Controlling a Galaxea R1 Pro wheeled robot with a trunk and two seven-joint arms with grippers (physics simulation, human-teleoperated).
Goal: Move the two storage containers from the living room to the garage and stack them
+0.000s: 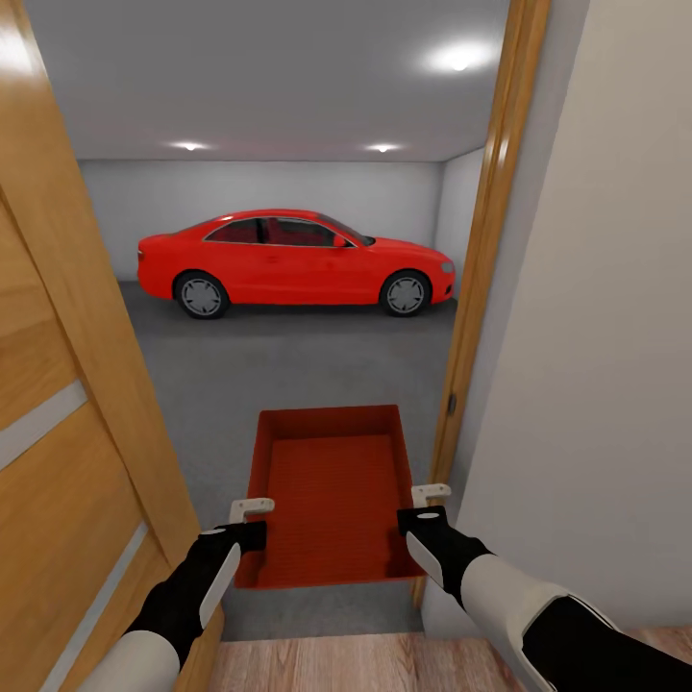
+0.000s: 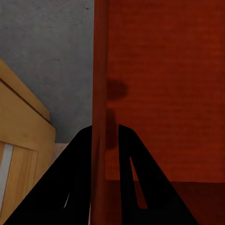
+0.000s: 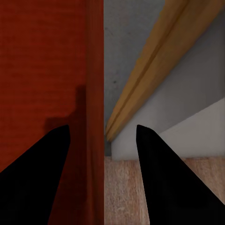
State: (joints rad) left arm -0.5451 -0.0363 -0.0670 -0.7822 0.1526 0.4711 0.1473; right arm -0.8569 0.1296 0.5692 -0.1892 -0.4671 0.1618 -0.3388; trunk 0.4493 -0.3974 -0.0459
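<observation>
Robot stands at the doorway, light wood plank floor [image 1: 317, 663] under the base, dark grey concrete garage floor [image 1: 288, 365] ahead. One orange-red rectangular open-top storage container [image 1: 332, 500] is carried level in front of the trunk, between both arms, already past the threshold.

Left gripper [image 1: 252, 507]: fingers closed onto the container's left wall; the left wrist view shows the thin rim pinched between the two dark fingers [image 2: 75, 187]. Right gripper [image 1: 430, 494]: fingers straddle the right wall in the right wrist view, spread wider; contact there I cannot tell.

Honey-coloured wood door [image 1: 67, 432] stands open close on the left; wooden door frame [image 1: 481, 288] close on the right. Red car [image 1: 293, 261] parked well ahead.

Judgement: carry step, first bin. Drive straight through, keeping both elbows tucked and the bin centred between door and frame. Hold wrists level so the bin does not twist. Set down on concrete well short of the car.
</observation>
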